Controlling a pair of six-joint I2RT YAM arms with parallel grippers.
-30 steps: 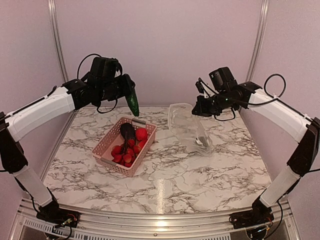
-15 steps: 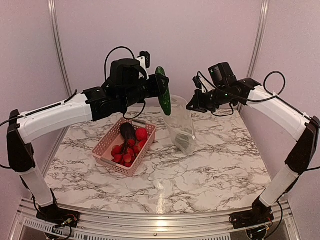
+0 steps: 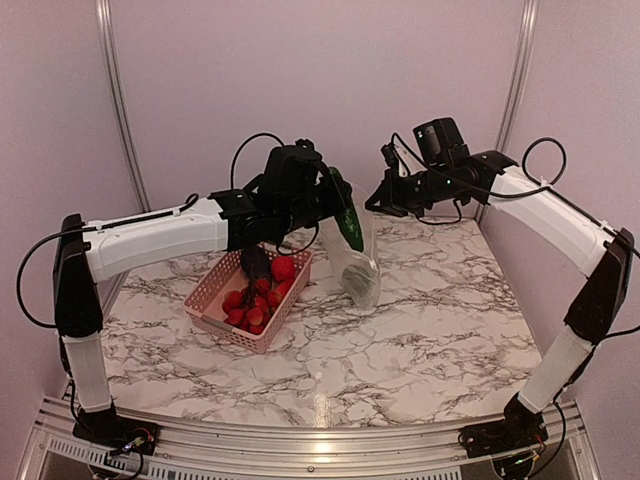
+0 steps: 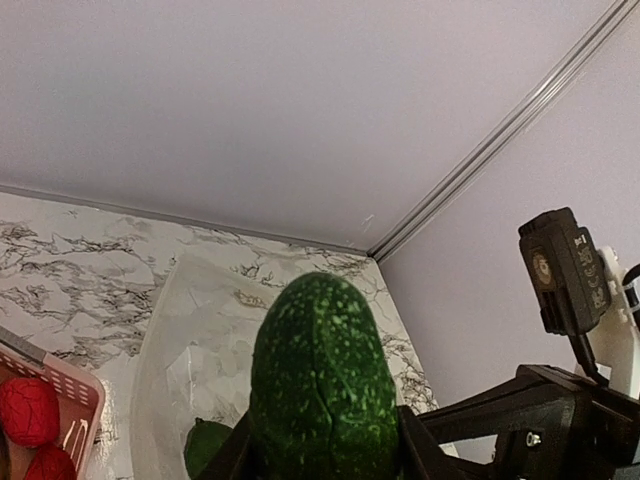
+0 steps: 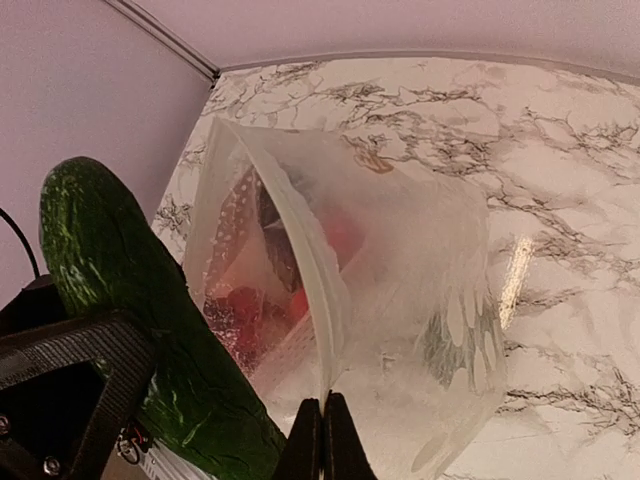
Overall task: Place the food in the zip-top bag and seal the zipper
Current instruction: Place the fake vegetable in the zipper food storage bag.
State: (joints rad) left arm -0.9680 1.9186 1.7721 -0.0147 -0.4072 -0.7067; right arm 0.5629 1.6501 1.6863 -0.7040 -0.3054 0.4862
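Food goes in one piece at a time, and at this moment we have the long green piece [image 3: 349, 225] clamped between the fingers of the left gripper [image 3: 338, 205], hanging tip-down in front of the middle of the zip-top bag [image 3: 360, 265]. The right gripper [image 3: 374, 204] is pinched tight on the bag's upper rim, holding it upright so that its bottom appears to rest on the marble table [image 3: 420, 340]. A smaller green piece [image 3: 364, 287] already lies at the bottom. The eggplant [image 3: 254, 262], the tomato [image 3: 283, 267] and the small red pieces [image 3: 245, 305] wait in the pink basket [image 3: 212, 302], just left of the bag. In the right wrist view the mouth gapes towards the left, the zipper [image 5: 318, 290] bowing outward, and the green piece sits beside that opening, not yet over it. We judge that the insertion goes best if we carry the tip across the rim, line the piece's length up with the bag's depth, and lower it well inside before loosening the fingers. Pressing on the floppy rim could fold the mouth shut or drag it out of the pinch, so we should come in from above.
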